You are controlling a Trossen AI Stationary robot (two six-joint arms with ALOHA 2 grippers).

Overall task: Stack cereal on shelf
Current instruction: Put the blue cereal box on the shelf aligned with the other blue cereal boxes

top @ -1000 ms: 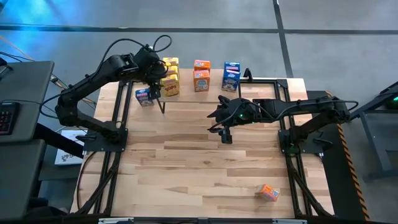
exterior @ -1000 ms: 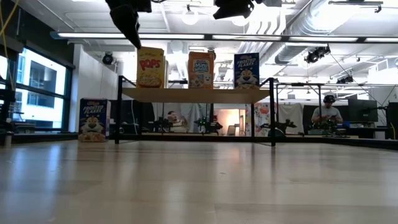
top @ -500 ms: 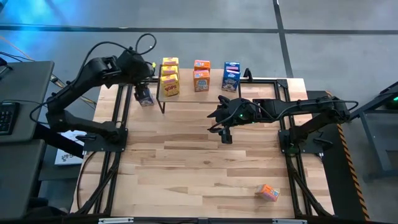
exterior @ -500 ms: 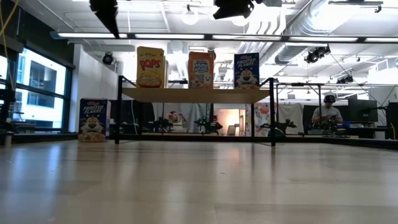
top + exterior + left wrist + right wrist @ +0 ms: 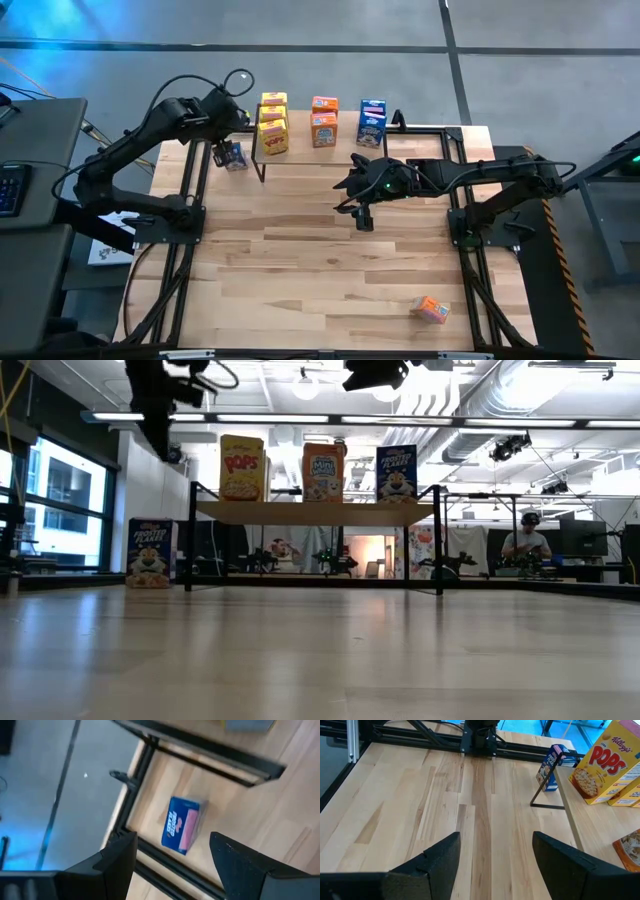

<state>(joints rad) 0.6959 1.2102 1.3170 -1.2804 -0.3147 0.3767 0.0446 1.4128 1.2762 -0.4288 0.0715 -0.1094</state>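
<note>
The left claw [image 5: 226, 152] has swung off the shelf [image 5: 300, 150] toward ten o'clock and now hangs wide and empty over the blue cereal box [image 5: 235, 155] on the counter [image 5: 320, 260] — likely the next pick — while the right claw [image 5: 364, 220] waits mid-counter, open.

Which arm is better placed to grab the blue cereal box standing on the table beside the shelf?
Left. The left gripper hovers open right above that blue box; the right gripper waits open at mid-table, well away.
</note>
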